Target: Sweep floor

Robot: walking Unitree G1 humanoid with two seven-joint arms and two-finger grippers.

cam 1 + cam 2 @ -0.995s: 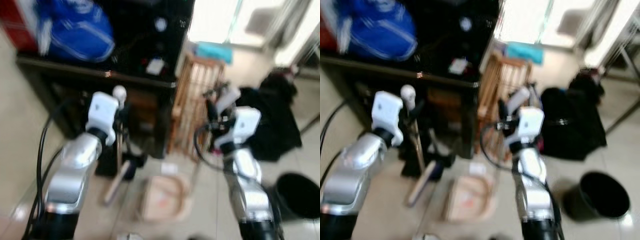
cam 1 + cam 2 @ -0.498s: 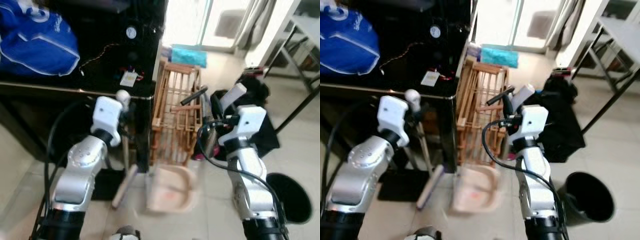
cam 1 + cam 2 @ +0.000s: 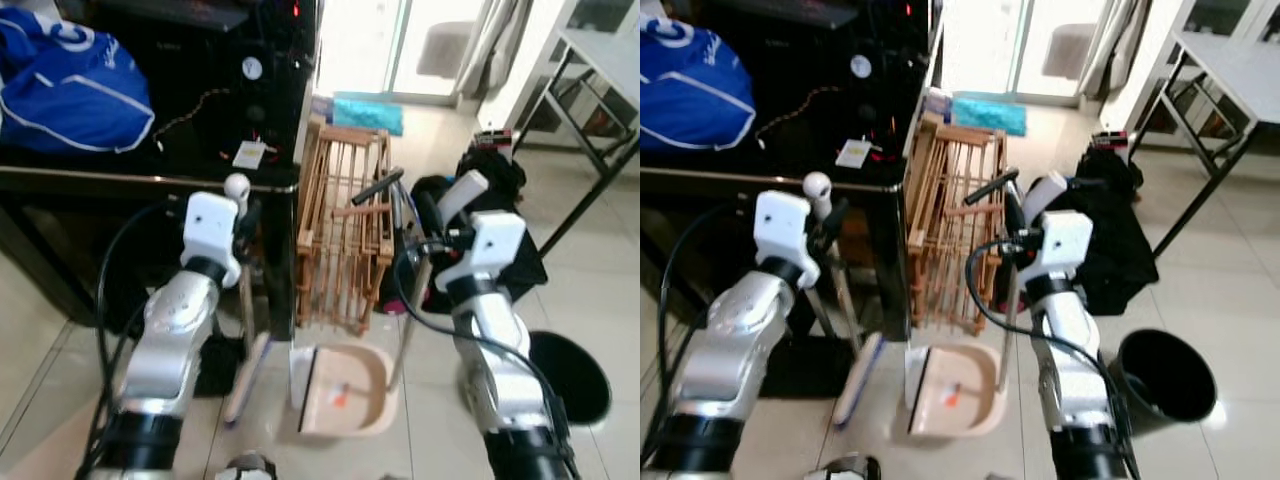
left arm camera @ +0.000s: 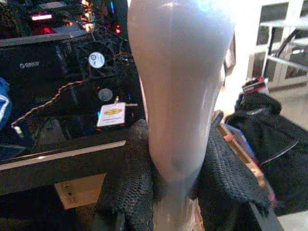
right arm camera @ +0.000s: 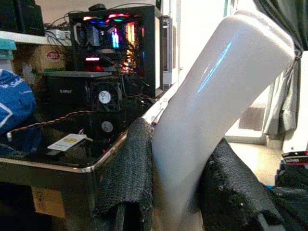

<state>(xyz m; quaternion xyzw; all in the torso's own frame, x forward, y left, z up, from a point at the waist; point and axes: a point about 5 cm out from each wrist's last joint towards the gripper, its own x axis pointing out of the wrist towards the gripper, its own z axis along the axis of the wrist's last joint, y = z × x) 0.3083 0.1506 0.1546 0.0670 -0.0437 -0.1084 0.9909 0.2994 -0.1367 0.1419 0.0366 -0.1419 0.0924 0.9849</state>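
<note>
The dustpan (image 3: 338,388) sits on the tiled floor (image 3: 420,440). Left of it, the left gripper (image 4: 169,179) is clamped on the broom handle (image 4: 179,86). Right of it, the right gripper (image 5: 174,192) is closed around the dustpan handle (image 5: 211,101). A wooden rack (image 3: 342,240) stands behind the dustpan.

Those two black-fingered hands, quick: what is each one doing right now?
Left gripper: shut on the pale broom handle.
Right gripper: shut on the white dustpan handle.
</note>
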